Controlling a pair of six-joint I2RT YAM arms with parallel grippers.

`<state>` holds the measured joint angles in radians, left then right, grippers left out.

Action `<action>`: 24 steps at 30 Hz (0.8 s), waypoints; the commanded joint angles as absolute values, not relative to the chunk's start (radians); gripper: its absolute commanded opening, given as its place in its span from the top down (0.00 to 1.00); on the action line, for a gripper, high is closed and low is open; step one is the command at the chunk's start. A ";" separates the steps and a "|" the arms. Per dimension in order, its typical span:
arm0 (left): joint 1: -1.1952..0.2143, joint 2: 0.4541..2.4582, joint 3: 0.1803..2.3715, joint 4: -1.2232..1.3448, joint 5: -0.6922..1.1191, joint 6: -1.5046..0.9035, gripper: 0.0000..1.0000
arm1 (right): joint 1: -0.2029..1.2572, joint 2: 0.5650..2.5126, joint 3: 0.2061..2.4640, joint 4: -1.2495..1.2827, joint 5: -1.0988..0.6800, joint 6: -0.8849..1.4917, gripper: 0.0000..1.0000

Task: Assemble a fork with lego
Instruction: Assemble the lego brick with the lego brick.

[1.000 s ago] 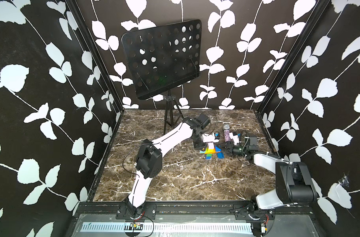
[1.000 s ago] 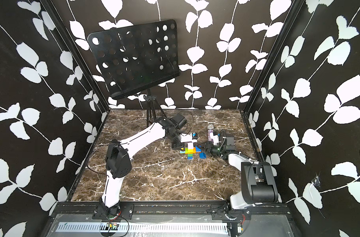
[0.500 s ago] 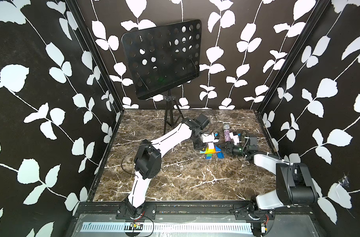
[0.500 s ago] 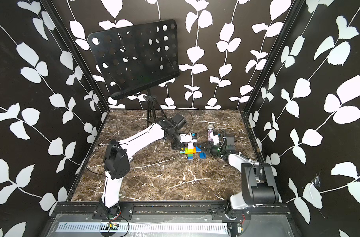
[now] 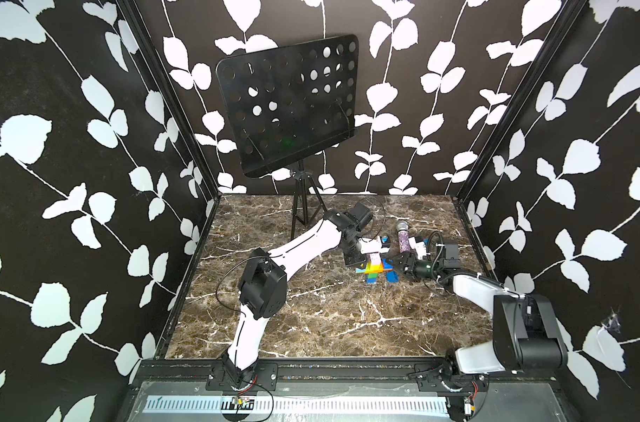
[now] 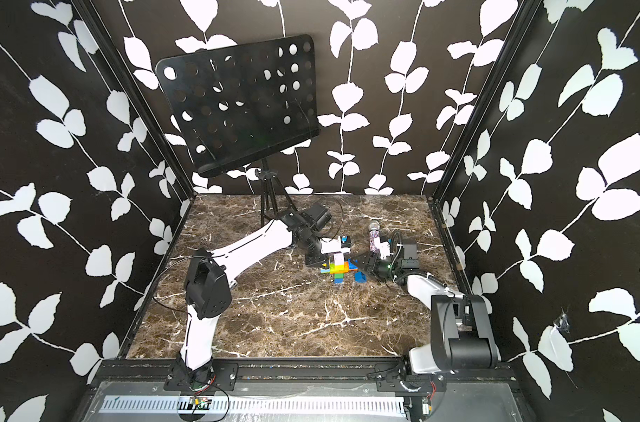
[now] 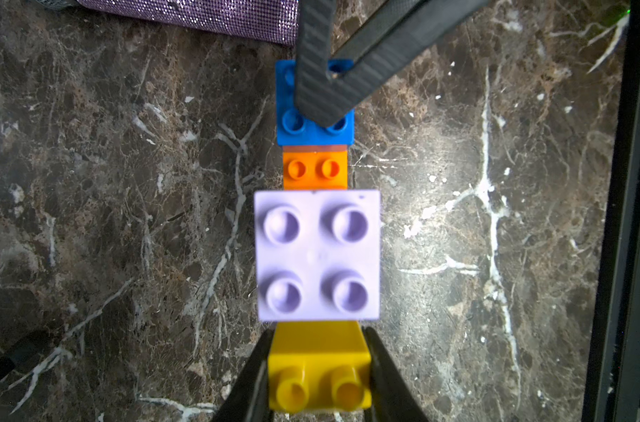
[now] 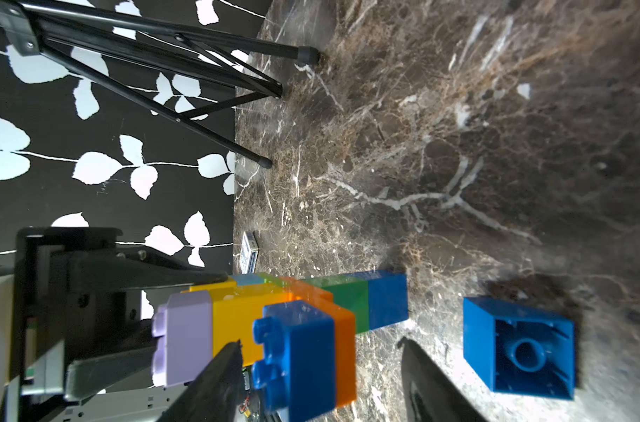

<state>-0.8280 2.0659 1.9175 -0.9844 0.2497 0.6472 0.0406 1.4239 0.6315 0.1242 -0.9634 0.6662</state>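
Hidden: the fork stem, behind the lilac brick in my left wrist view.
My left gripper: clamps the yellow brick.
My right gripper: jaws apart, wider than before.

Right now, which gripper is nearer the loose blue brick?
Right. The right gripper, jaws open, straddles the fork at its blue prong; the loose blue brick lies just beside one jaw. The left gripper clamps the fork's yellow end, on the far side from that brick.
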 commanded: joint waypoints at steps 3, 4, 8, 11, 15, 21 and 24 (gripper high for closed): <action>-0.828 2.033 1.903 -0.965 0.234 0.632 0.62 | 0.043 1.381 0.672 0.094 -0.968 0.643 0.27; -0.828 2.030 1.903 -0.967 0.234 0.631 0.60 | 0.042 1.377 0.675 0.082 -0.965 0.637 0.27; -0.830 2.018 1.901 -0.984 0.237 0.635 0.50 | 0.039 1.370 0.675 0.056 -0.960 0.619 0.25; -0.830 2.001 1.892 -0.974 0.232 0.634 0.46 | 0.037 1.370 0.673 0.043 -0.955 0.609 0.25; -0.830 1.998 1.904 -0.997 0.219 0.635 0.42 | 0.027 1.367 0.670 0.006 -0.942 0.582 0.24; -0.829 1.916 1.872 -0.939 0.188 0.594 0.36 | 0.002 1.295 0.689 -0.204 -0.814 0.447 0.23; -0.820 1.843 1.807 -0.889 0.144 0.550 0.35 | 0.002 1.244 0.661 -0.261 -0.710 0.432 0.25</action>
